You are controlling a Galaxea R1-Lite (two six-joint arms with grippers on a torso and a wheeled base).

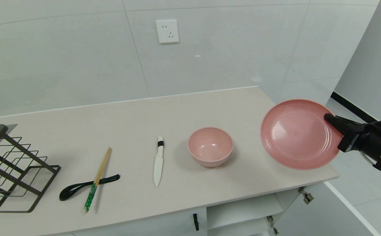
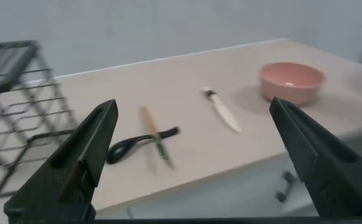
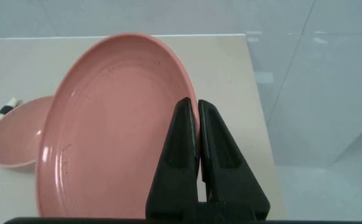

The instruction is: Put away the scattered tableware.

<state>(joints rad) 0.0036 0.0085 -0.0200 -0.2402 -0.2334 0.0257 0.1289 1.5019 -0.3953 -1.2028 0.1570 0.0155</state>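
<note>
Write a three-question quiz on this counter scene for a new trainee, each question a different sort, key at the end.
1. True or false: the right pincer is shut on the rim of the pink plate.
2. Fill in: the white knife lies between the chopsticks and the pink ____.
3. Which lies across the black spoon? A) knife B) chopsticks C) plate

Key: 1 true; 2 bowl; 3 B.

Pale tiled wall (image 1: 62,59) with socket (image 1: 167,31), beige countertop (image 1: 128,121)
</note>
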